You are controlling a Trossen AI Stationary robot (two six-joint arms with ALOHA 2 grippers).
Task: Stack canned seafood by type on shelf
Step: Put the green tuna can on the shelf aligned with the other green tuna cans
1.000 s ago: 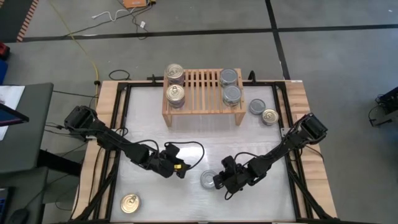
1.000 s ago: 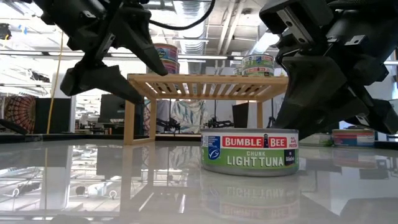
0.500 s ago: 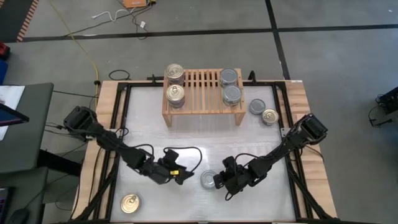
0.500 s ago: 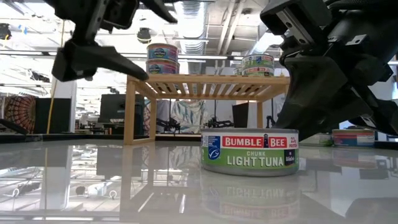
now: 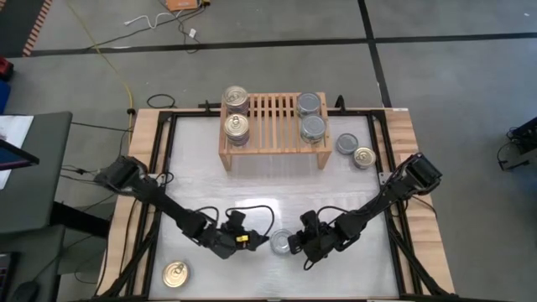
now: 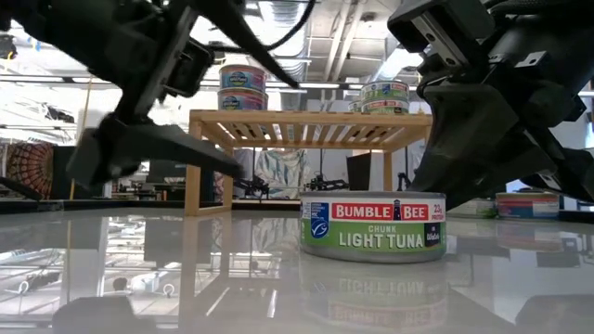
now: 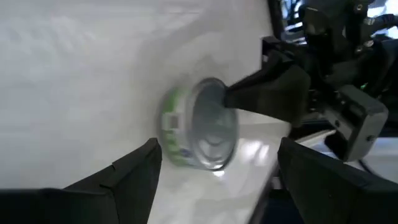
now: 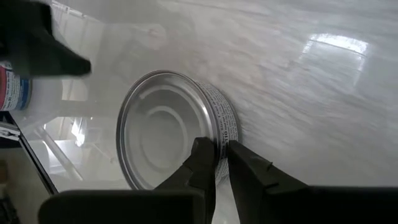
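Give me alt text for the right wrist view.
The right gripper, jaws nearly closed, pinches the rim of a silver-topped tuna can sitting on the glossy white table. A blurred dark finger of the left gripper shows beyond it.

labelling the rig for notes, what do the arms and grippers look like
Both arms are black, jointed, with thin black cables looping alongside. The left gripper has a small yellow marking near its wrist. The right gripper is all black. Fingers are dark, flat, tapering wedges.

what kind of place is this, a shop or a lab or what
Probably a robotics lab or workshop: two robot arms work at a framed table on a bare floor, loose cables trail behind, and open ceiling ducting shows above.
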